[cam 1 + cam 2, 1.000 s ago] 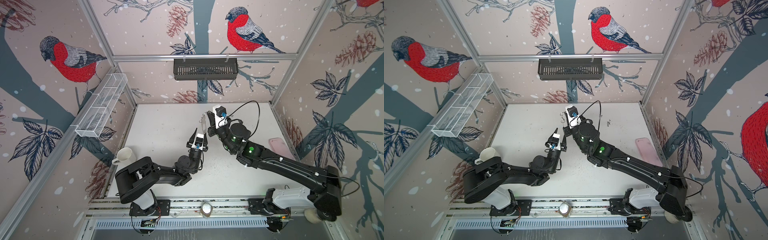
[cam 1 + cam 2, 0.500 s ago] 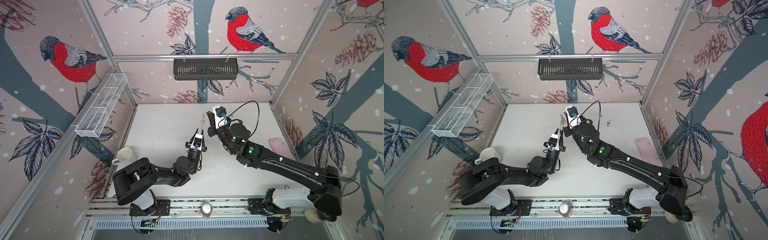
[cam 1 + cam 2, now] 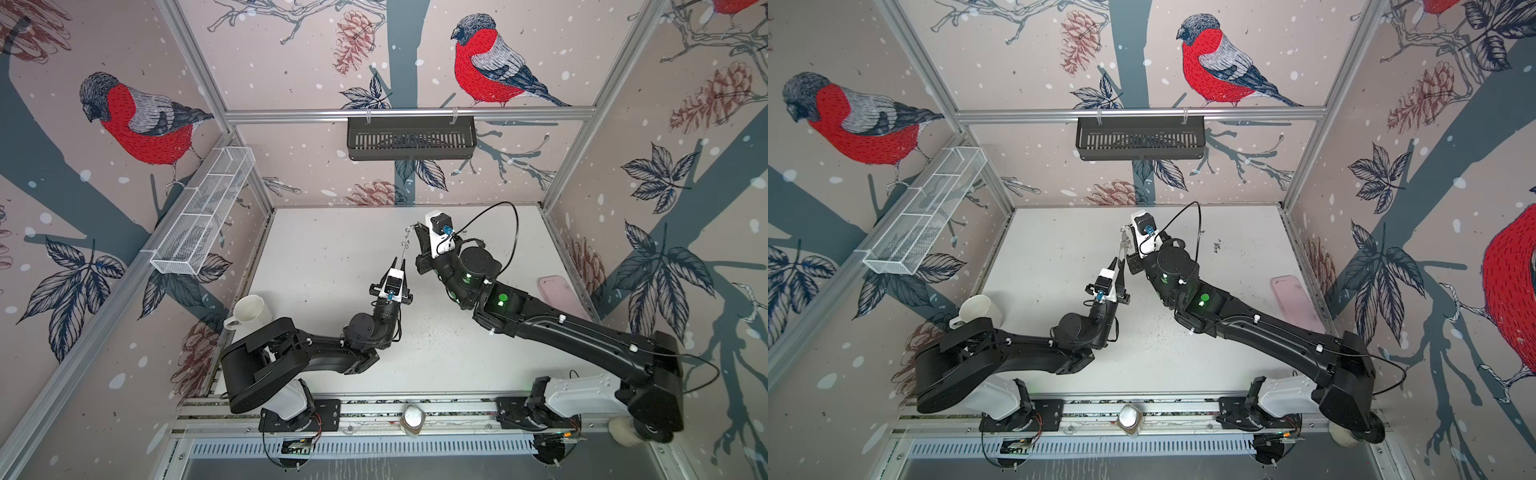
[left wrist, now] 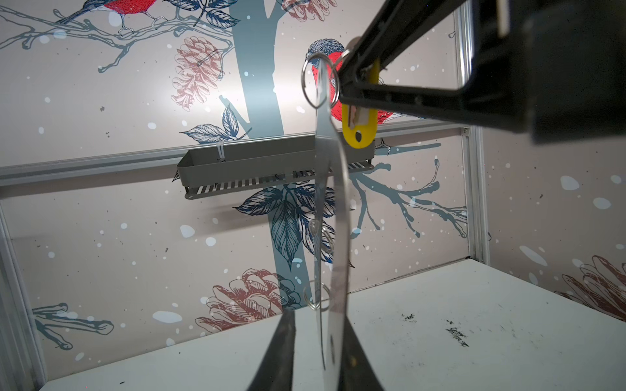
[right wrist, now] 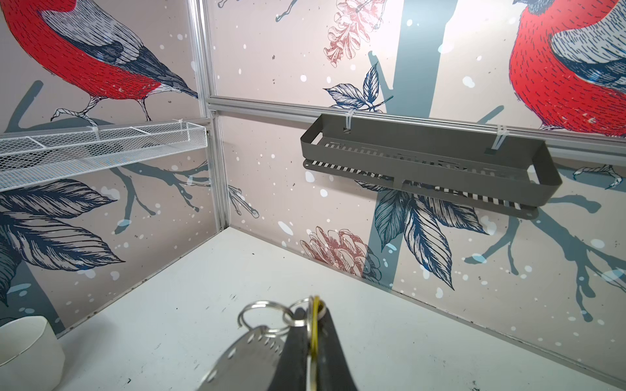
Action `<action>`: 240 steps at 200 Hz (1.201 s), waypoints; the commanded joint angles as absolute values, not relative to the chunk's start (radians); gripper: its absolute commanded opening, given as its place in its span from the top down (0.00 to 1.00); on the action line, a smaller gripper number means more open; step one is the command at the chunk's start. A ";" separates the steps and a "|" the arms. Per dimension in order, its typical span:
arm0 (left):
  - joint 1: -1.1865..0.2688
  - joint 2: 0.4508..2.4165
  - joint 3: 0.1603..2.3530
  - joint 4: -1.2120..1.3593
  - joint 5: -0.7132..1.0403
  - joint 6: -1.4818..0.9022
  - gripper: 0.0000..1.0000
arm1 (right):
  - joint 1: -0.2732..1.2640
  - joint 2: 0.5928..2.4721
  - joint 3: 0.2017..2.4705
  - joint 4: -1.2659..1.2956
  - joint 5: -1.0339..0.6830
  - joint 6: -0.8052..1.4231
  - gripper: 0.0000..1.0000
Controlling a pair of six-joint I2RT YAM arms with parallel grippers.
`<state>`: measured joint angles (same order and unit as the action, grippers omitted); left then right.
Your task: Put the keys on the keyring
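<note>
The right arm holds the work in the air above the white table point(image 3: 332, 257), forward of the dark slotted wall basket point(image 3: 411, 137). The left gripper point(image 4: 320, 355) is closing around the lower edge of the keyring point(image 4: 330, 216), a thin grey plate seen edge-on, upright beneath the basket. The right gripper point(image 5: 313, 342) is pressed together on the yellow tag of the keys point(image 4: 359, 125), at the plate's top end, beside a split ring point(image 4: 318, 79) there. A white mug point(image 3: 249, 311) stands at the table's left edge.
</note>
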<state>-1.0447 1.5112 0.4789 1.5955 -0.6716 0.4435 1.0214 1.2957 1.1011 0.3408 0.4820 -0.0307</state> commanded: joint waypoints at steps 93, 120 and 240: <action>-0.993 1.342 0.482 1.484 -0.480 0.335 1.00 | 0.988 1.267 1.080 0.347 0.460 0.010 1.00; -0.952 1.268 0.486 1.332 -0.399 0.258 1.00 | 0.978 1.261 1.075 0.346 0.454 0.015 1.00; -0.841 1.162 0.812 0.378 -0.141 0.075 1.00 | 0.859 1.216 1.048 0.256 0.387 0.080 0.83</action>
